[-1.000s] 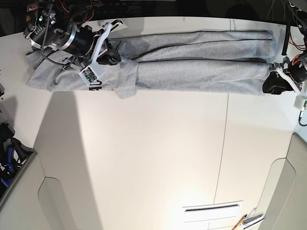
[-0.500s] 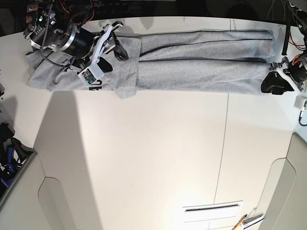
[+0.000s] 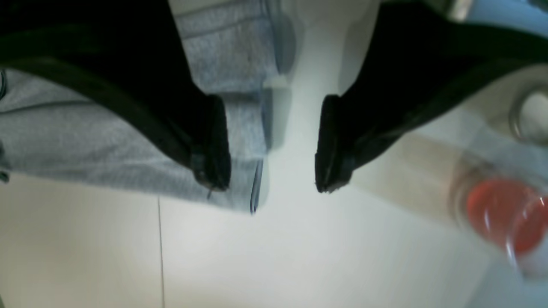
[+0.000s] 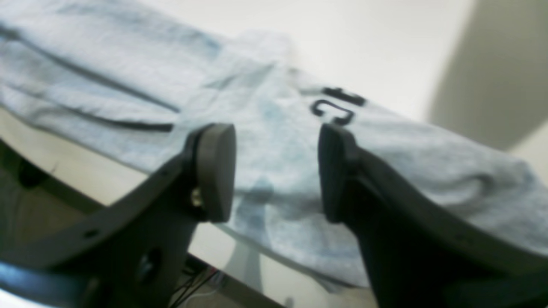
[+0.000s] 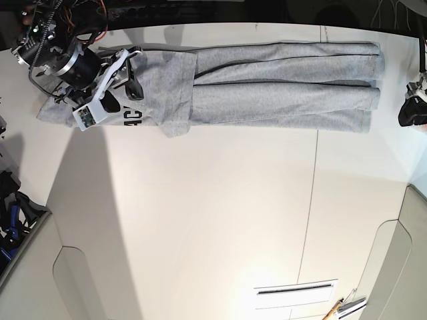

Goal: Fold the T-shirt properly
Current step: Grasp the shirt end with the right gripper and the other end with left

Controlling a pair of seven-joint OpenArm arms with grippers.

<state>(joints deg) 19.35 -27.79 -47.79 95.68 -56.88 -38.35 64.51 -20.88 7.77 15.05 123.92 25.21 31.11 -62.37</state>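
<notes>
T-shirt (image 5: pixel 267 83) folded long on table (image 5: pixel 213 213) | L tool (image 3: pixel 272 145) wide, empty | R tool (image 4: pixel 276 171) wide, over shirt

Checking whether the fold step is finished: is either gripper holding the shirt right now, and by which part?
Nothing is held. The left gripper is open beside the T-shirt hem, and the right gripper is open above the sleeve end.

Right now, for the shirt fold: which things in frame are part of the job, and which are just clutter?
Part of the job:
- T-shirt, lying in a long strip on the table
- right tool, open over the lettered end
- left tool, open, off the hem end

Just lying about:
- blue-handled items off the table's edge
- pencil-like item at the table's near edge
</notes>
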